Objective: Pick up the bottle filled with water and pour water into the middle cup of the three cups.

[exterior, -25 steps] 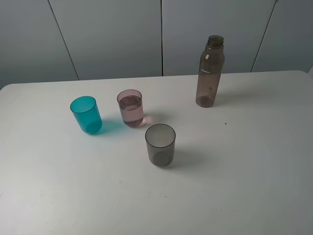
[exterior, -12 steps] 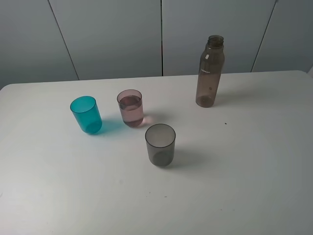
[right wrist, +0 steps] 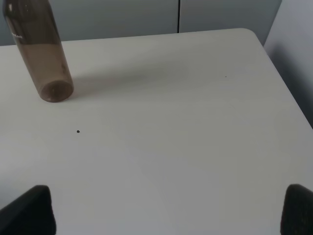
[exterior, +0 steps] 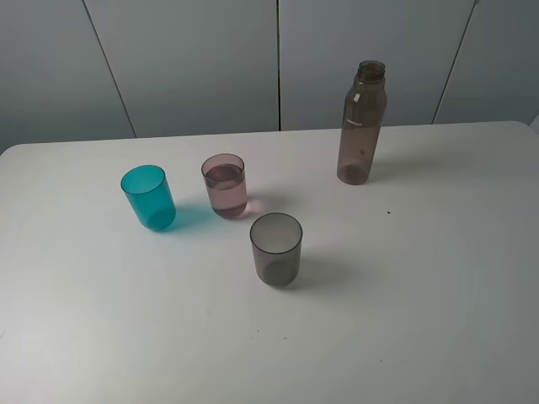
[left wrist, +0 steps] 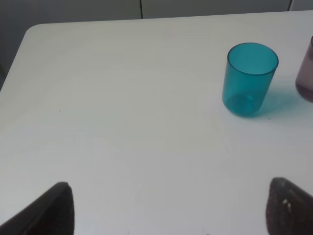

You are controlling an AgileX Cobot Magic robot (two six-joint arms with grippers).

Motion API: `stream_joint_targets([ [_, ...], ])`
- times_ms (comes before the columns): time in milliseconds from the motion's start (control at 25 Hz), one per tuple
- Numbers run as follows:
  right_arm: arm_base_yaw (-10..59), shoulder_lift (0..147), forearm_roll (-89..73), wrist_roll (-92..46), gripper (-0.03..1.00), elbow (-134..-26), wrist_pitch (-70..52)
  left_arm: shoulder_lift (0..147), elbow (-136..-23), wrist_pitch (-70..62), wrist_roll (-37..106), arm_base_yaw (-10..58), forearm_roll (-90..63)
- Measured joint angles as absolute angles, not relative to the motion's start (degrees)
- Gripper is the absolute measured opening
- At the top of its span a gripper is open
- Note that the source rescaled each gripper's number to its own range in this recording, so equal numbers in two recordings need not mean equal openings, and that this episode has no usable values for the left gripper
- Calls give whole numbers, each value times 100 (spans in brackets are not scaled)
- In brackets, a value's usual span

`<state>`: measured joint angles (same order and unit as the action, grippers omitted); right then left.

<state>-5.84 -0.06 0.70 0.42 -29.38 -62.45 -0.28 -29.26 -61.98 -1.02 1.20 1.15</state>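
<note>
The smoky-brown bottle [exterior: 362,123] stands upright and uncapped at the back right of the white table [exterior: 438,286]; its lower part also shows in the right wrist view [right wrist: 41,54]. The pinkish-mauve middle cup [exterior: 225,186] holds some water and stands between the teal-blue cup [exterior: 148,197] and the smoky-grey cup [exterior: 275,248]. The left wrist view shows the teal cup [left wrist: 248,79] and an edge of the mauve cup [left wrist: 306,73]. My left gripper [left wrist: 168,208] and right gripper [right wrist: 168,210] are both open and empty, low over bare table, out of the high view.
Grey wall panels [exterior: 278,59] rise behind the table's far edge. The table's right edge [right wrist: 288,93] shows in the right wrist view and its left corner [left wrist: 29,32] in the left wrist view. A small dark speck [exterior: 388,211] lies right of the grey cup.
</note>
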Motion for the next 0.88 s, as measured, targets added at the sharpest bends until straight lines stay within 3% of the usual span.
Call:
stream_joint_targets([
  [880,-584,-6,70,52,99,-2938,-6245,-28,-2926,-6198,-113,120,115],
])
